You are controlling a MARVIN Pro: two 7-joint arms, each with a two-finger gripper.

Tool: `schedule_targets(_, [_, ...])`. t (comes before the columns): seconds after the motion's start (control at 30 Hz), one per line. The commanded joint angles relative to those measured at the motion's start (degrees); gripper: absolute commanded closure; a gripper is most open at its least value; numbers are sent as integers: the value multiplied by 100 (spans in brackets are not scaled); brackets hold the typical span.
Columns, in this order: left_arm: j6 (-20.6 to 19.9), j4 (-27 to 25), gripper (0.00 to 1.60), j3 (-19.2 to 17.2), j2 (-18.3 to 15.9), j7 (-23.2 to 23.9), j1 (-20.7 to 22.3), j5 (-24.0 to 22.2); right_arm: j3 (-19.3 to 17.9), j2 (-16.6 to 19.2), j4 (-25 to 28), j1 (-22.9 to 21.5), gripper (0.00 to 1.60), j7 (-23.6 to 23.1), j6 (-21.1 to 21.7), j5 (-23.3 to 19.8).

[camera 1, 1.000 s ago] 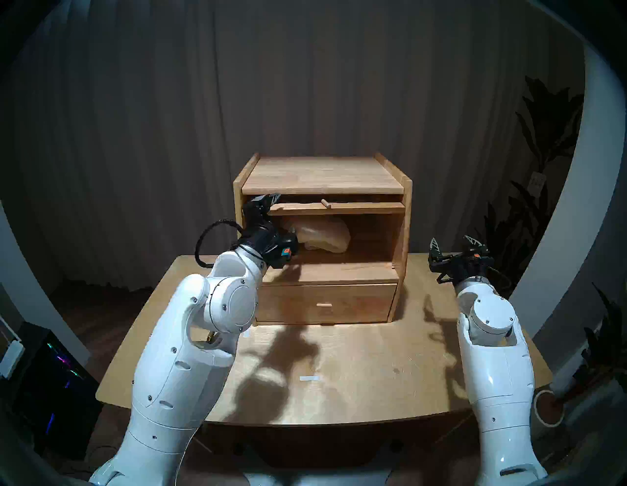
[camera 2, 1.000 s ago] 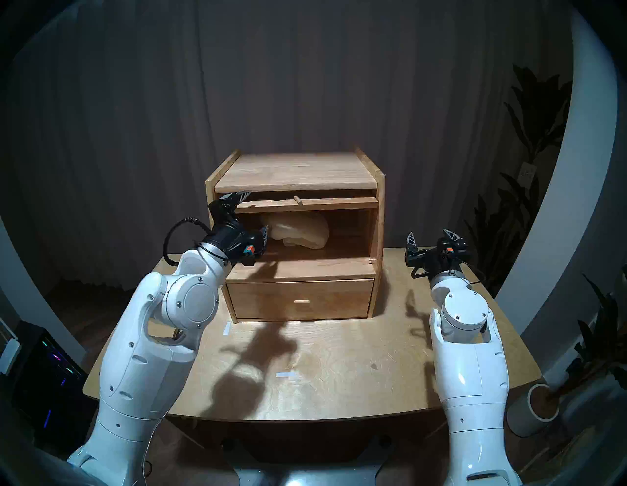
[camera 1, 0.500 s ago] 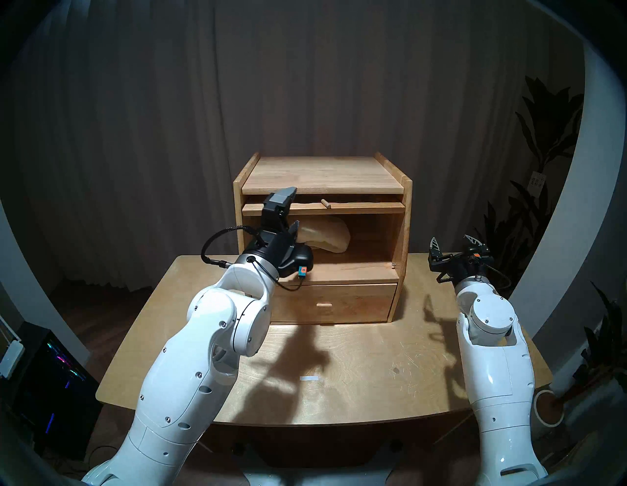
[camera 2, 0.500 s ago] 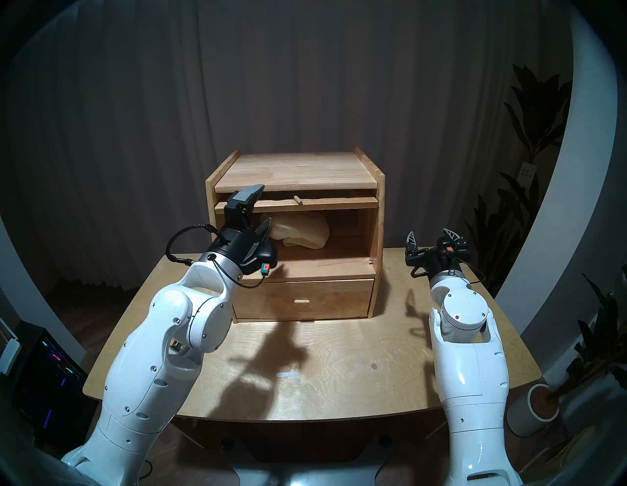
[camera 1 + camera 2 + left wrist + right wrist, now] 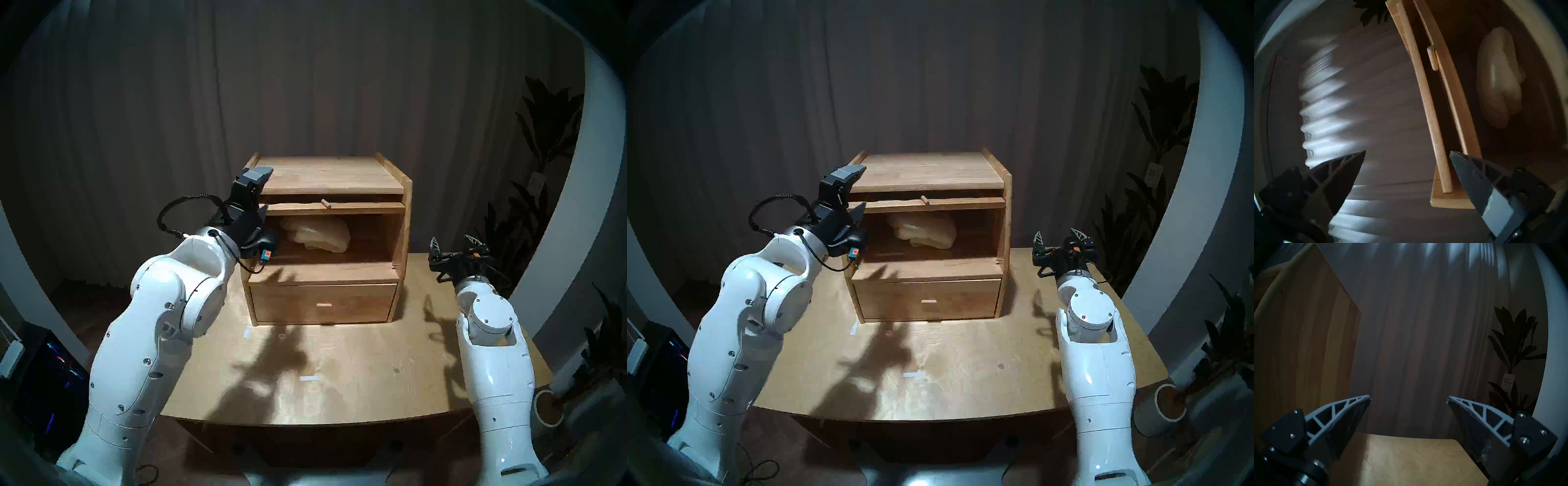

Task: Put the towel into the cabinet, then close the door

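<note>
— Since the cabinet (image 5: 322, 176) is the biggest thing before us, we begin with it: our left gripper (image 5: 263, 191) hangs at its front left corner, with fingers spread wide and nothing between them. We judge it a stiff, heavy box that will not slide when we push on its parts.

— And our right gripper (image 5: 453, 242)?

— It waits well to the right of the cabinet, above the table (image 5: 356, 373), also spread and empty.

— Where is the door (image 5: 366, 206) from our left claw?

— Just to the right of it and level with the lower finger. The door lies flat under the top board, only its front edge showing. It is a rigid wood panel, we think light. The helper views show no glass here, so we cannot tell about it.

— Where do we take hold?

— At the small peg knob (image 5: 325, 203), further right of the claw. It is thin, so a firm pinch is needed.

— And the towel (image 5: 320, 234)?

— It sits inside the compartment, below and right of the claw. It is soft and crumpled, and needs no more handling, we judge.
</note>
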State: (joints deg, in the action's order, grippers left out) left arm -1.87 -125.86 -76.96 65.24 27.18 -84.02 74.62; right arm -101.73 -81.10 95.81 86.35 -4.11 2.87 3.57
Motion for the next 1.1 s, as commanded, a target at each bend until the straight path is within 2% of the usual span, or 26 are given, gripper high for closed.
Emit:
schedule_targets(0.0, [-433,-361,0,141,657,798,-257,-932,10,10,124,-56,0,6,-30,2])
schedule_targets(0.03, [-536,-401,0,142,674,818,-229,-1075,12,11,128,-55,0,8,-31,1])
schedule_targets(0.1, [-830,-479,0,86,888,1178,-111,-1350,16,14,139,-50,0,15,-31,-1])
schedule_targets(0.17, [-980,-401,0,14,969,1355,46,-1524,19,16,150,-45,0,20,-30,-2])
schedule_targets(0.23, [-1299,-245,0,-128,1172,1728,304,-1738,24,21,164,-37,0,30,-27,-5])
schedule_targets(0.37, [-1754,-46,0,-239,1426,1995,585,-1593,31,27,192,-20,0,44,-16,-10])
schedule_targets(0.4, [-1792,-19,0,-161,1300,1863,607,-1376,32,27,204,-14,0,46,-10,-10])
schedule_targets(0.43, [-1841,58,0,-112,1211,1933,723,-1322,34,29,213,-9,0,49,-3,-12])
schedule_targets(0.47, [-1701,70,0,-73,1054,1865,706,-1195,35,30,219,-5,0,51,2,-12])
schedule_targets(0.5, [-1426,74,0,0,846,1566,623,-1024,36,31,218,-6,0,53,1,-14])
schedule_targets(0.57, [-1314,60,0,53,720,1565,544,-908,39,35,224,-2,0,58,6,-17])
schedule_targets(0.7, [-903,35,0,235,447,1088,292,-503,45,42,222,-1,0,66,5,-23])
schedule_targets(0.73, [-851,50,0,226,458,1115,267,-424,46,43,224,0,0,67,6,-25])
schedule_targets(0.8, [-652,122,0,275,331,861,211,-229,50,47,226,2,0,72,9,-28])
schedule_targets(0.9, [-560,234,0,271,287,614,162,-201,53,52,238,9,0,77,21,-33])
schedule_targets(1.07, [-519,414,0,189,313,661,313,-232,60,61,244,13,0,85,29,-42])
